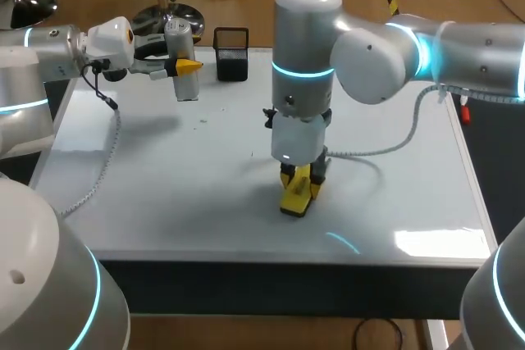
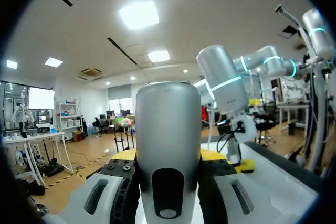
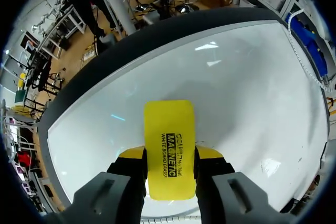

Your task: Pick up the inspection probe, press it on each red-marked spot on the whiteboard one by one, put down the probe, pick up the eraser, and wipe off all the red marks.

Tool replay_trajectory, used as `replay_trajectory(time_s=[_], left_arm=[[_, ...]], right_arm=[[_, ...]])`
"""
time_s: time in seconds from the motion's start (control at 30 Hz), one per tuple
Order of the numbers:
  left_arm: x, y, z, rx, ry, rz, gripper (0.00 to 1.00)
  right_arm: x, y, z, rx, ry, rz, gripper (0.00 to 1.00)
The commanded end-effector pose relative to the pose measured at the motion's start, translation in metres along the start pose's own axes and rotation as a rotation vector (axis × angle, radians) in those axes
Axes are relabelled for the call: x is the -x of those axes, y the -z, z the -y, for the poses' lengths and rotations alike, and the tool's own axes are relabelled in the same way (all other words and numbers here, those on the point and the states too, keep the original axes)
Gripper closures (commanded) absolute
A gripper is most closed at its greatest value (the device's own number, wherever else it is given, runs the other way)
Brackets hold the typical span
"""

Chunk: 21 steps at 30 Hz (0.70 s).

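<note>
My right gripper [image 3: 169, 154] is clamped on both long sides of the yellow whiteboard eraser [image 3: 169, 127], pressed on the whiteboard [image 1: 164, 194] front-middle, probably light, stiff shell, side grip suits; left gripper [image 1: 187, 65] is closed around the inspection probe [image 1: 180, 38], far-left.

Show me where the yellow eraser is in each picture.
Head view: eraser, low in the middle, held by the right gripper against the whiteboard.
Left wrist view: small yellow patch under the right arm.
Right wrist view: eraser clamped in the right gripper.
Shared landmark: the whiteboard, under the eraser in all three.
</note>
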State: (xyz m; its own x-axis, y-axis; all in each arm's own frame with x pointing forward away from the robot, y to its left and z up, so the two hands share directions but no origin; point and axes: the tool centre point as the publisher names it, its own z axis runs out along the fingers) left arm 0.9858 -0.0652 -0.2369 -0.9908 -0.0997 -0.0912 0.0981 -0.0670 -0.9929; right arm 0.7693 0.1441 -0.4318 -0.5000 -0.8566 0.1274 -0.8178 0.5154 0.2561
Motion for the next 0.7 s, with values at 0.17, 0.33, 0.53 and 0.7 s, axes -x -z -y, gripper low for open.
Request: replay_trajectory(time_s=[0.17,0.33,0.53,0.7], left_arm=[[-0.001,0.0,0.001,0.001,-0.002,0.002,1.0],[-0.001,0.0,0.001,0.001,-0.002,0.002,1.0],[-0.001,0.0,0.001,0.001,-0.002,0.002,1.0],[-0.001,0.0,0.001,0.001,-0.002,0.002,1.0]], right_arm=[[-0.022,-0.039,0.004,-0.002,-0.02,0.002,1.0],[-0.025,-0.042,0.002,-0.001,-0.026,0.003,1.0],[-0.035,-0.02,-0.007,-0.043,-0.035,0.062,1.0],[-0.043,0.027,-0.021,-0.127,-0.013,0.089,1.0]])
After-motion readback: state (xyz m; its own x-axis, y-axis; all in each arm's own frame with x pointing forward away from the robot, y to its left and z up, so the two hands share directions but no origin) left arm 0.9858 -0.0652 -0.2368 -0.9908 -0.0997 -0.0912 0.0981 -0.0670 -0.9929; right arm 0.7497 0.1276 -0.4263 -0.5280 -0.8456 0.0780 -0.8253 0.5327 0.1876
